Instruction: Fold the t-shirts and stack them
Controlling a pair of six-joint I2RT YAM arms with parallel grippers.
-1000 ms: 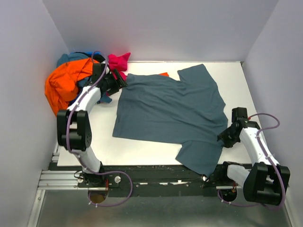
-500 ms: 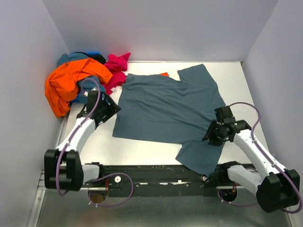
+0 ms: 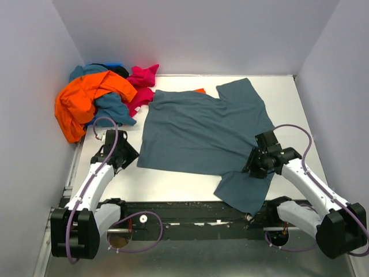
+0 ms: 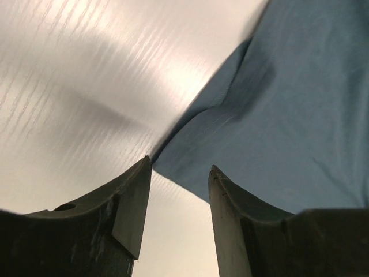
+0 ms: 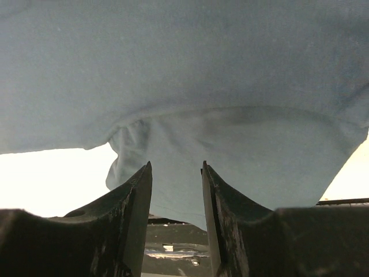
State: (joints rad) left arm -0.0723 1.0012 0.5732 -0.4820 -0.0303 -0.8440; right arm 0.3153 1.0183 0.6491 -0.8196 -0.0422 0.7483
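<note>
A slate blue-grey t-shirt (image 3: pixel 204 133) lies spread flat on the white table (image 3: pixel 173 184). One sleeve (image 3: pixel 245 190) hangs over the near edge. My left gripper (image 3: pixel 129 154) is open and empty, just left of the shirt's near-left corner. In the left wrist view that corner (image 4: pixel 184 144) lies right ahead of the open gripper (image 4: pixel 180 168). My right gripper (image 3: pixel 251 164) is open and low over the near sleeve. In the right wrist view the shirt's cloth (image 5: pixel 202 75) fills the frame above the open gripper (image 5: pixel 176 167).
A pile of shirts sits at the back left: orange (image 3: pixel 81 98), teal-blue (image 3: pixel 113 108) and magenta pink (image 3: pixel 142 79). A scrap of orange-red cloth (image 3: pixel 199 90) peeks out at the spread shirt's far edge. Grey walls enclose the table on three sides.
My left arm has pulled back from the pile toward me and now sits by the shirt's near-left corner. My right arm has moved left onto the near sleeve. The shirt has not moved.
</note>
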